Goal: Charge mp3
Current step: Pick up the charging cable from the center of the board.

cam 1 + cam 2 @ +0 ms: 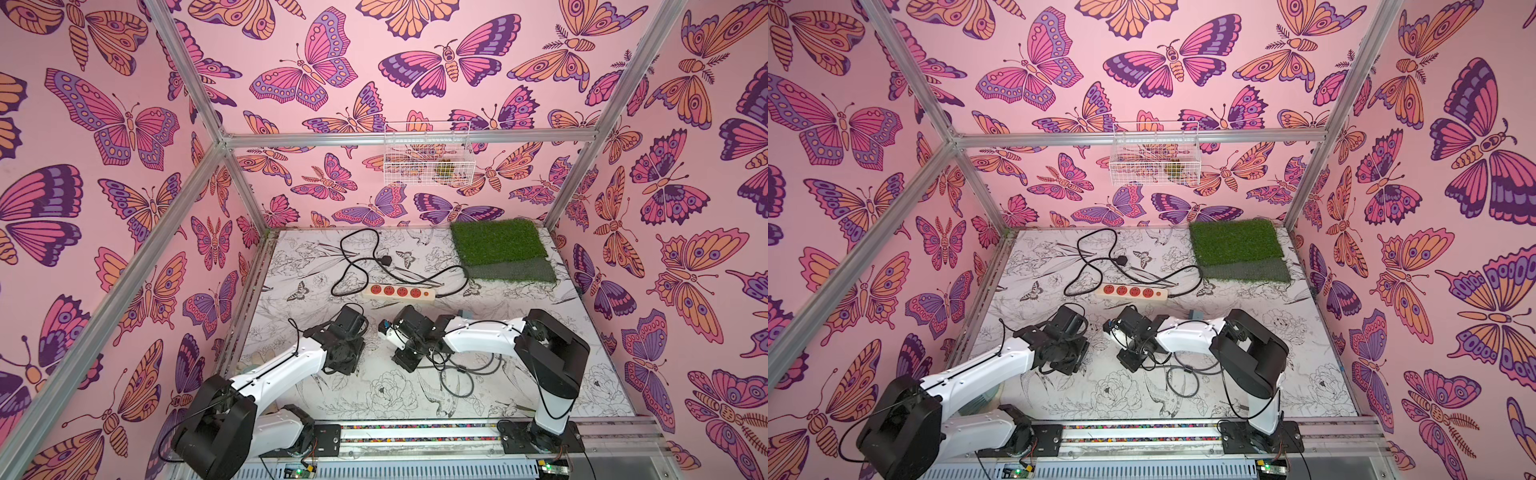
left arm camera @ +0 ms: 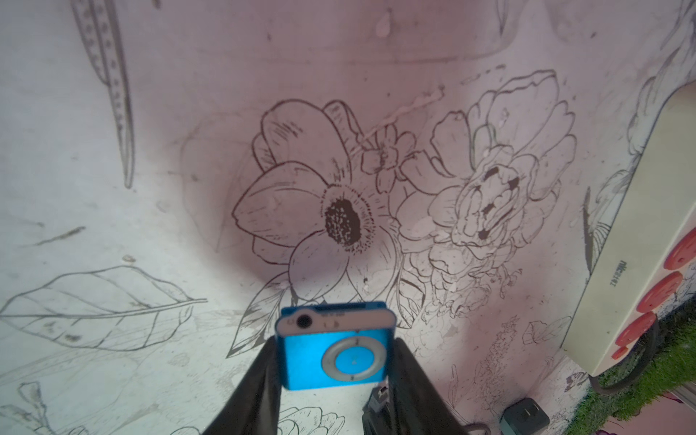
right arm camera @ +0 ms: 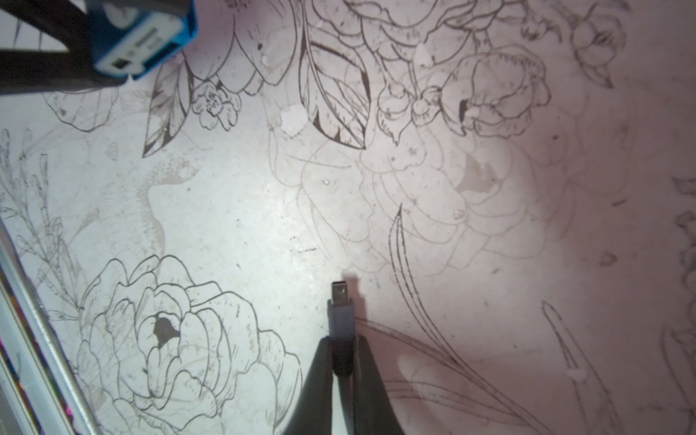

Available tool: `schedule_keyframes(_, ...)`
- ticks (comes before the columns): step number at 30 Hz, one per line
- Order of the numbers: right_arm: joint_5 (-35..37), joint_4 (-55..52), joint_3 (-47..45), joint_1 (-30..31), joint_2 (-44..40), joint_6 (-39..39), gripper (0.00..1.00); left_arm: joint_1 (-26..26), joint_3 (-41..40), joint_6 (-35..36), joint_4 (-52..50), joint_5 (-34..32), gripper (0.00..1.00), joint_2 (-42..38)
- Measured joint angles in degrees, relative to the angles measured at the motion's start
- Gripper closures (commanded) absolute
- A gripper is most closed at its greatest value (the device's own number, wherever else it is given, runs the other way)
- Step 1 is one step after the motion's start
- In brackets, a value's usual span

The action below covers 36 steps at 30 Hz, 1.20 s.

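Note:
The mp3 (image 2: 333, 352), a small bright-blue square with a pale round control pad, is pinched by its two side edges in my left gripper (image 2: 335, 361) and hangs above the table. In the right wrist view the mp3 (image 3: 145, 35) shows at a corner, its pale end face with a slot toward the camera. My right gripper (image 3: 342, 341) is shut on the grey body of a small cable plug (image 3: 340, 312), whose metal tip points away from the fingers. Plug and mp3 are close together. The same plug (image 2: 380, 395) shows just beyond my left fingers.
A cream power strip (image 1: 399, 292) with red sockets and a looping black cord (image 1: 361, 257) lies mid-table. A teal-grey charger cube (image 2: 523, 418) sits near it, behind the right arm. A grass mat (image 1: 498, 245) fills the back right corner. A wire basket (image 1: 428, 153) hangs on the wall.

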Motion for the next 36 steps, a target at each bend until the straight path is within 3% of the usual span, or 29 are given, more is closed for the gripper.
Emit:
schedule_keyframes(9,-1.51,-1.79,-0.02,-0.13,-1.62,0.13,1.00,0.00,-1.88,2.34,7.63,0.61,1.00,-1.31)
schedule_keyframes(19,-14.45,1.92,-3.58,-7.37,-10.34,2.03,1.00,-0.07,-11.69,5.51,24.85,1.01,1.00,-7.48)
schedule_keyframes(27,-25.22,5.51,-5.01,-8.39,-10.78,3.54,1.00,-0.44,-15.43,7.72,38.14,0.98,1.00,-9.77)
schedule_keyframes(36,-32.72,10.40,-6.88,-11.02,-10.64,6.27,1.00,-0.90,-21.18,10.69,50.34,1.03,1.00,-12.24)
